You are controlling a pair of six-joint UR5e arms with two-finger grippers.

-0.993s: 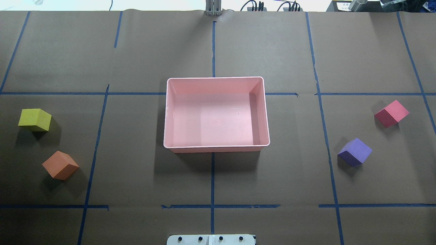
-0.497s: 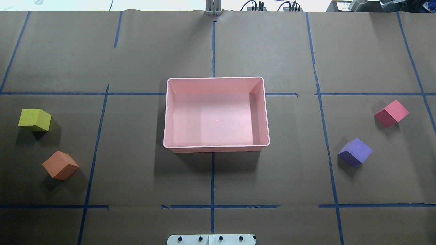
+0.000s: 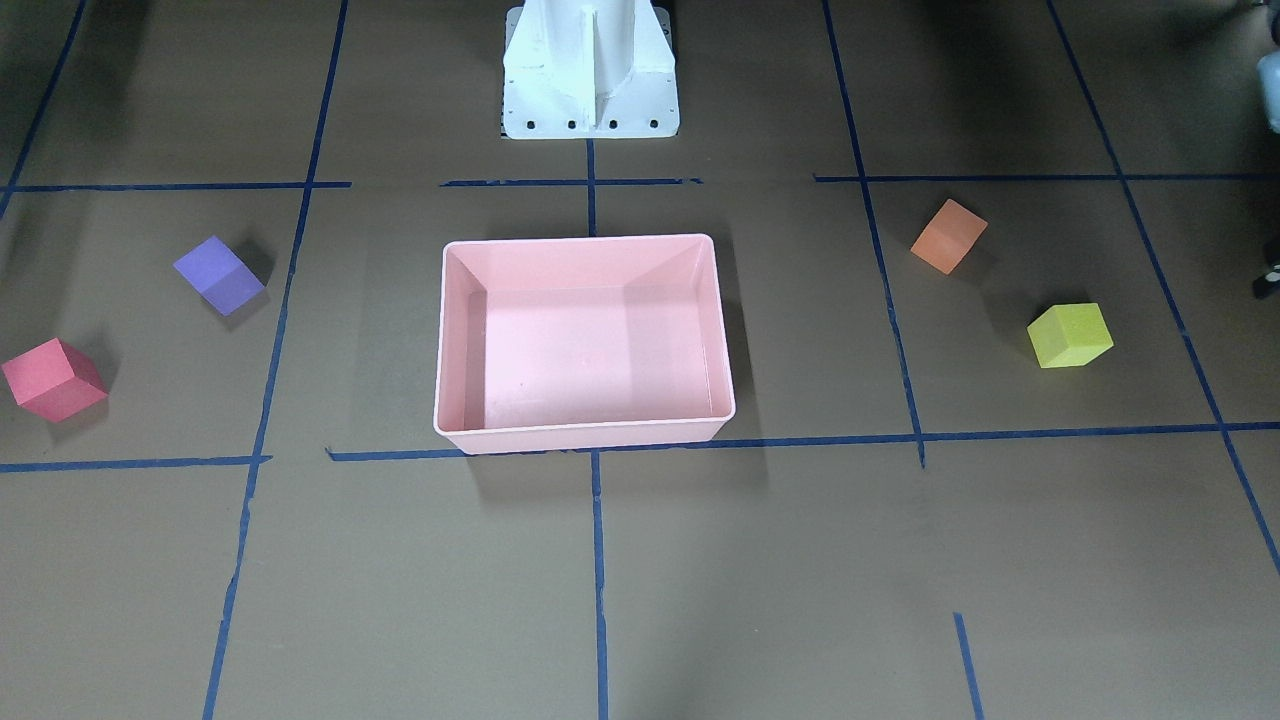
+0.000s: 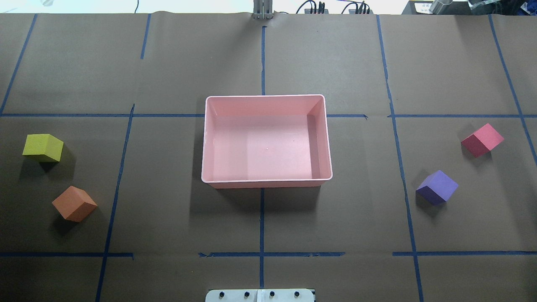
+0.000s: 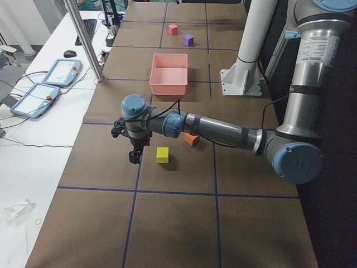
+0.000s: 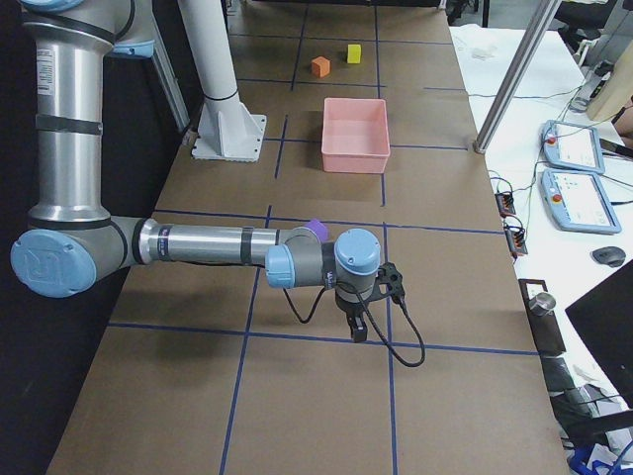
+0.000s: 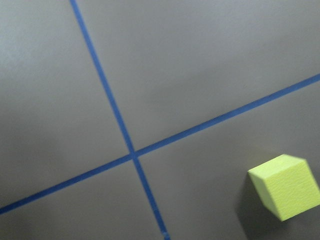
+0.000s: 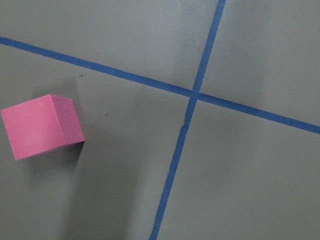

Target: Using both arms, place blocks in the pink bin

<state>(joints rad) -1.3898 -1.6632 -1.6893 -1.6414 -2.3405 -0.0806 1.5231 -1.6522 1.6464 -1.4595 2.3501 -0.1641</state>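
Nothing has shifted in the overhead view over the last second: all four blocks and the bin lie where they were, and no arm has entered that view.

Left gripper: hangs well above the table at the robot's left end, just beside the yellow-green block, not touching it. It shows only in the side view, and its jaws are fully open; nothing is seen in them. Its wrist camera has that block at the lower right corner, off-centre.

Right gripper: hangs well above the table's right end. Its jaws are fully open too. Its wrist camera shows the red block at the left, near a crossing of blue tape lines.

Further out: the orange block sits near the yellow-green one, and the purple block near the red one. Each pair is well apart from the pink bin, which stands mid-table with nothing in it.

Progress, as I judge it: no block placed, none grasped, four left. Both arms appear to be at the approach step and not yet aligned over a block.
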